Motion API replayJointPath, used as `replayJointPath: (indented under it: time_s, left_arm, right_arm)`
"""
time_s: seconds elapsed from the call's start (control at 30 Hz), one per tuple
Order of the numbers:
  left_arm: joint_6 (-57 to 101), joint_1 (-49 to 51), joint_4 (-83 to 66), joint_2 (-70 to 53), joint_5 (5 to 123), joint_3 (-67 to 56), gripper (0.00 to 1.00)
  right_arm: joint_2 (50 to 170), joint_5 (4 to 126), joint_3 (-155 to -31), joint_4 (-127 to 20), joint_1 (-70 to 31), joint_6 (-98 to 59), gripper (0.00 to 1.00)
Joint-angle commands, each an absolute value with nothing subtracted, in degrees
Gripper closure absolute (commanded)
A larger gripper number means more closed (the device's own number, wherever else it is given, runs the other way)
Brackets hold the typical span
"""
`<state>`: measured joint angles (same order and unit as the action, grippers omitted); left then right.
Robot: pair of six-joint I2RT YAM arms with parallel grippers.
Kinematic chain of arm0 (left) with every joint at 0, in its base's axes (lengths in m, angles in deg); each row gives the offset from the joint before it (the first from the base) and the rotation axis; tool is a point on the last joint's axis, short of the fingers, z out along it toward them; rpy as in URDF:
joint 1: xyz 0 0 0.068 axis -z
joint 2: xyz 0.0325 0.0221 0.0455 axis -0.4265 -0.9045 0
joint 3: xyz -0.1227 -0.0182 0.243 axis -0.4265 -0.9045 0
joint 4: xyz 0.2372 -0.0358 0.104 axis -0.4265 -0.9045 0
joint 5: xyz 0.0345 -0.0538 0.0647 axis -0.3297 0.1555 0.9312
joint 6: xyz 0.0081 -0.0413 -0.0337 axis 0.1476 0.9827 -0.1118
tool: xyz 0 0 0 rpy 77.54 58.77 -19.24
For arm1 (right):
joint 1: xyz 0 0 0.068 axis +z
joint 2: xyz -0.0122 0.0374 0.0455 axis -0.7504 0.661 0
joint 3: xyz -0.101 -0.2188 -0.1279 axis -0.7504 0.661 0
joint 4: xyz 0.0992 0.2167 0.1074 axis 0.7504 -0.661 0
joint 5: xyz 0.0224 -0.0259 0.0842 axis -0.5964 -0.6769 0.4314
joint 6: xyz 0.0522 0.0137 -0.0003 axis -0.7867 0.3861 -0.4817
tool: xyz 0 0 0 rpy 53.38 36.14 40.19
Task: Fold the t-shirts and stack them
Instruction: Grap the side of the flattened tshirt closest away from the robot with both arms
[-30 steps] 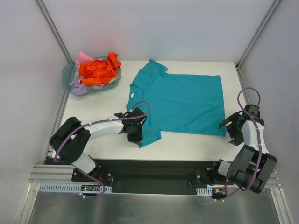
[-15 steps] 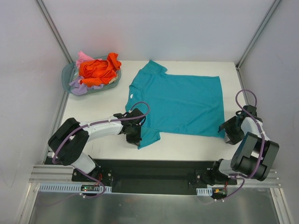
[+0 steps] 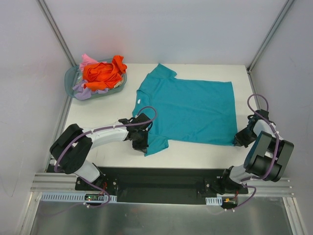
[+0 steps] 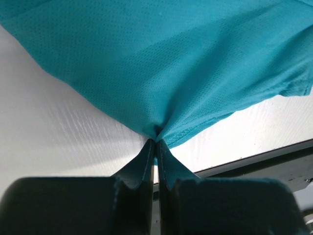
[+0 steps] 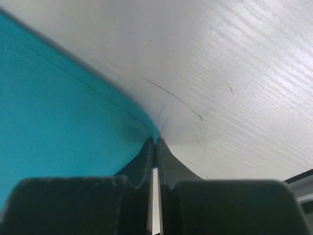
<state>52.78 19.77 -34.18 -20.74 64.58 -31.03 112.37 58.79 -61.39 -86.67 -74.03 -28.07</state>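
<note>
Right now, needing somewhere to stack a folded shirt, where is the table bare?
The widest bare patch of table lies between the basket, the teal t-shirt and the left arm. A thinner strip runs along the near edge between the left pincer and right pincer. Crowded: the basket corner, heaped with other shirts, and the centre.

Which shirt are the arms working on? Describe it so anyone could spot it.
On the white table, right of the basket heaped with clothes, one teal shirt lies spread flat. It alone is out of the basket, pinched at its near edge by the left gripper and right gripper.
</note>
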Motion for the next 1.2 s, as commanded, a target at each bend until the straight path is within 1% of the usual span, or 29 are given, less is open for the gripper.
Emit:
replayJointPath:
  time_s: [0.0,0.13,0.3,0.43,0.53,0.73,0.9,1.03,1.17]
  left_arm:
    - [54.2,19.8,-36.4,-14.6,62.5,-34.1,1.0]
    - [56.1,19.9,-37.4,-9.1,60.0,-37.2,1.0]
    - [56.8,19.8,-37.5,-2.2,58.2,-38.0,1.0]
    - [54.7,19.0,-37.5,-2.3,57.9,-34.6,1.0]
    - [52.5,17.6,-37.5,-3.3,58.1,-30.7,1.0]
    - [50.0,14.7,-35.0,-8.5,61.1,-22.9,1.0]
    - [48.3,9.2,-34.8,-14.7,57.3,-16.1,1.0]
    - [46.8,6.8,-34.8,-19.4,54.9,-10.2,1.0]
    - [47.3,4.5,-34.9,-23.0,55.8,-5.4,1.0]
  right_arm:
    - [105.1,58.1,-58.9,-90.3,-73.7,-24.9,0.99]
    - [96.2,58.1,-55.9,-95.5,-73.7,-25.1,0.99]
    - [86.9,59.0,-55.8,-101.6,-73.6,-23.6,0.99]
    - [85.0,63.2,-56.8,-102.0,-73.6,-23.6,0.99]
    - [86.4,65.8,-59.4,-101.3,-73.6,-23.3,0.99]
    - [92.1,67.2,-66.0,-99.9,-72.3,-22.3,0.99]
    - [99.8,69.2,-71.7,-96.4,-70.6,-23.6,0.99]
    - [104.5,69.8,-76.5,-94.8,-69.4,-24.9,0.99]
    - [109.5,69.7,-80.8,-94.8,-68.7,-24.9,0.99]
